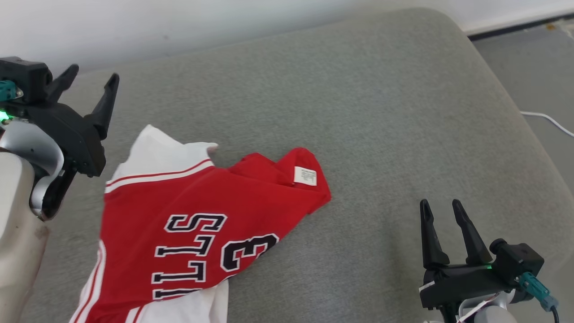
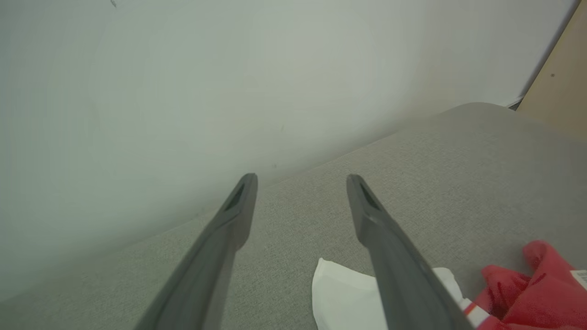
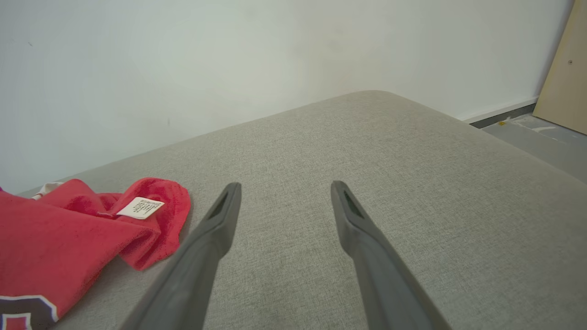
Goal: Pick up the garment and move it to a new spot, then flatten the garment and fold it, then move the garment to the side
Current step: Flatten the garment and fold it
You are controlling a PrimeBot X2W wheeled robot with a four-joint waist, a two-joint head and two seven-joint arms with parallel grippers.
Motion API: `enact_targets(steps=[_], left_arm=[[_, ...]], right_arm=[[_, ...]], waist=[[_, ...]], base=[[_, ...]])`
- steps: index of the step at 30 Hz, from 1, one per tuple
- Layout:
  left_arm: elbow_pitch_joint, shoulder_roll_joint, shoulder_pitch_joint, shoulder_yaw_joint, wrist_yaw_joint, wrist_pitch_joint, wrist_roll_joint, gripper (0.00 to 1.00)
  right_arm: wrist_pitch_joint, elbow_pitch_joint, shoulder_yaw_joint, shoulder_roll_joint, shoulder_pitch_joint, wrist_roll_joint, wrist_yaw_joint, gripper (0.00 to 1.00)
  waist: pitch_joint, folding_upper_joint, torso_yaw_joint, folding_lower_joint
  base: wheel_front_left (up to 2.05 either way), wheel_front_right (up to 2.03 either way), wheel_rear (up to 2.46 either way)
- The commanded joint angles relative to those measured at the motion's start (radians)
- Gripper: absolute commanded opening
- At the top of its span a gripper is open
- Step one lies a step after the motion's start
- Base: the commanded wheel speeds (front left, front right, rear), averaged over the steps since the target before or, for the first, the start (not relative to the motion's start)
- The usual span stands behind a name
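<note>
Where the head view's lower edge cuts it, the garment (image 1: 188, 233) runs out of sight; its black lettering reads only in part. Red knit, white striped trim, rumpled, with a small white label (image 1: 305, 176) on a folded corner. It lies on the grey woven cushion (image 1: 358, 112). Left gripper (image 1: 94, 74) near the white sleeve, jaws spread, empty. Right gripper (image 1: 441, 204) well apart, jaws spread, empty.
</note>
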Motion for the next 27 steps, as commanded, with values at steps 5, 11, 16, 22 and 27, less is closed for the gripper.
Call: enact_targets(steps=[5, 11, 16, 22, 27], left_arm=[[0.125, 0.018, -0.021, -0.075, -0.003, 0.07, -0.033, 1.0], [0.234, 0.028, -0.004, -0.146, -0.004, 0.148, -0.087, 1.0], [0.269, 0.018, -0.002, -0.193, -0.004, 0.189, -0.13, 1.0], [0.269, 0.037, -0.009, -0.298, -0.005, 0.227, -0.166, 0.0], [0.218, 0.066, -0.103, -0.315, -0.004, 0.135, -0.192, 0.0]], right_arm=[[-0.005, -0.015, -0.003, 0.012, -0.013, 0.005, 0.001, 1.0], [-0.004, -0.024, -0.008, 0.015, -0.019, 0.003, 0.001, 1.0], [-0.004, -0.026, -0.009, 0.017, -0.025, 0.001, 0.001, 1.0], [-0.004, -0.028, -0.006, 0.019, -0.033, 0.002, 0.001, 1.0], [-0.004, -0.033, -0.014, 0.02, -0.032, 0.001, 0.001, 1.0]], waist=[[0.068, -0.0002, -0.082, -0.0002], [0.082, -0.0002, -0.084, -0.0002], [0.094, -0.0002, -0.081, -0.0002], [0.104, -0.0002, -0.08, -0.0002], [0.109, -0.0002, -0.075, -0.0002]], base=[[0.0, 0.0, 0.0], [0.0, 0.0, 0.0], [0.0, 0.0, 0.0], [0.0, 0.0, 0.0], [0.0, 0.0, 0.0]])
